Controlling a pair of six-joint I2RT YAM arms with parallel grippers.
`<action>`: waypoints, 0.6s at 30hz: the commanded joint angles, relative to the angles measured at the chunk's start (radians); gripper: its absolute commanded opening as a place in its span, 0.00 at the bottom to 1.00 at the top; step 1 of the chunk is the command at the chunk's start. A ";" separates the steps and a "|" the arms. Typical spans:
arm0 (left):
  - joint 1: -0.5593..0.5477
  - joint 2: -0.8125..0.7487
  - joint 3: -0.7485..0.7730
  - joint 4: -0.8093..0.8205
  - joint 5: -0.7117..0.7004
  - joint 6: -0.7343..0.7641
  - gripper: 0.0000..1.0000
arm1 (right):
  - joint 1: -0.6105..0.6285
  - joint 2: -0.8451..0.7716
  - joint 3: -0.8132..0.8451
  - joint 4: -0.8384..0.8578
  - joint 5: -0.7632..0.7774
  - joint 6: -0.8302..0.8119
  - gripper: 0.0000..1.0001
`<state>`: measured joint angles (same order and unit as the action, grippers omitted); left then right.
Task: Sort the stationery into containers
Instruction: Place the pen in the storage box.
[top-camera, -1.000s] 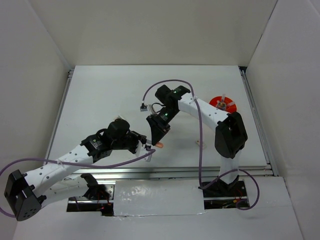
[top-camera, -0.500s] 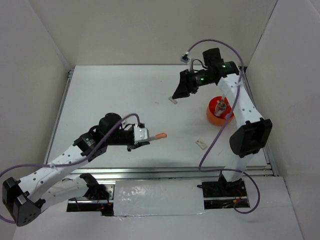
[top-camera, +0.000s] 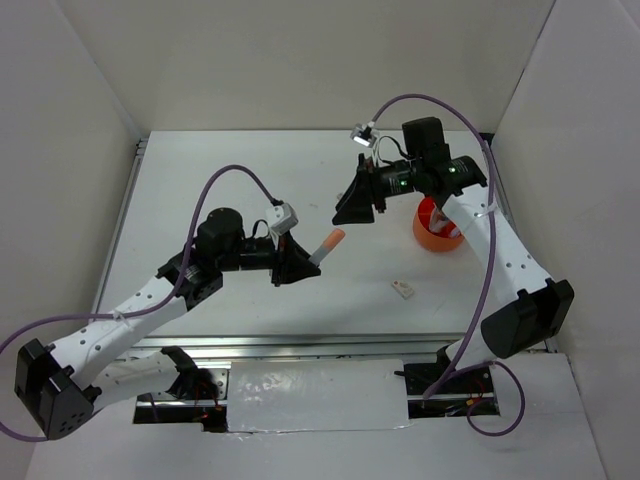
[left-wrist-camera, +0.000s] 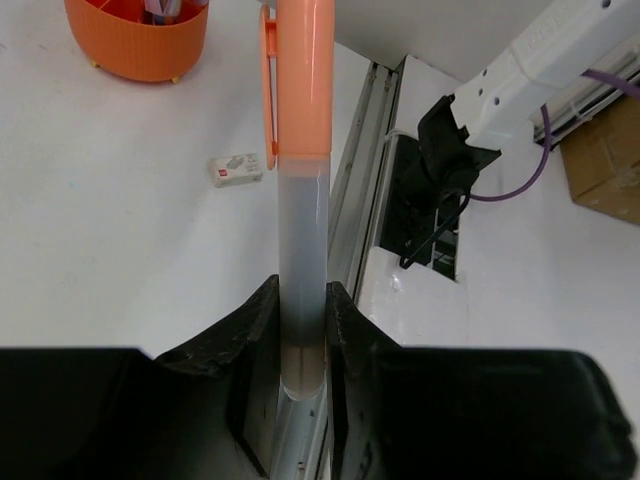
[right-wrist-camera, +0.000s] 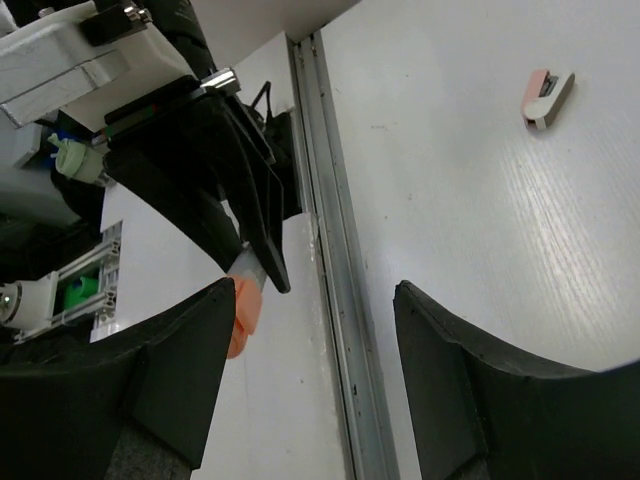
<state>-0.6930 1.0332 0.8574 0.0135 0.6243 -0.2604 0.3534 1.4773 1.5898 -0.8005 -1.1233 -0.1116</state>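
Two recent changes; lifted orange-capped pen (top-camera: 327, 245) clear of table (top-camera: 220, 190), clamped by the barrel end in left gripper (left-wrist-camera: 300, 300), cap aimed toward right gripper (right-wrist-camera: 315, 350); spread the latter's jaws wide, nothing between them, up beside orange tub (top-camera: 432, 238) and facing the pen; reads as handover setup, transfer not yet made; white eraser (top-camera: 403, 289) lying loose on table, apart from tub.

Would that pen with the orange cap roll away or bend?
Likely stiff: the round grey plastic pen with the orange cap sticks out straight from the left fingers, gripped only at its end. Thin, so probably light. On the white table it might roll a little, but the cap's side clip should stop it.
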 joint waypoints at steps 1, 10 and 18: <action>0.021 0.004 0.037 0.101 0.046 -0.121 0.00 | 0.044 -0.057 0.013 0.086 -0.020 0.018 0.71; 0.055 0.019 0.037 0.129 0.083 -0.151 0.00 | 0.055 -0.055 0.007 0.064 -0.105 0.018 0.69; 0.144 0.042 0.009 0.236 0.169 -0.267 0.00 | 0.075 -0.049 -0.001 0.015 -0.153 -0.022 0.60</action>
<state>-0.5667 1.0683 0.8574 0.1471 0.7341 -0.4751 0.4152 1.4712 1.5894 -0.7811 -1.2324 -0.1139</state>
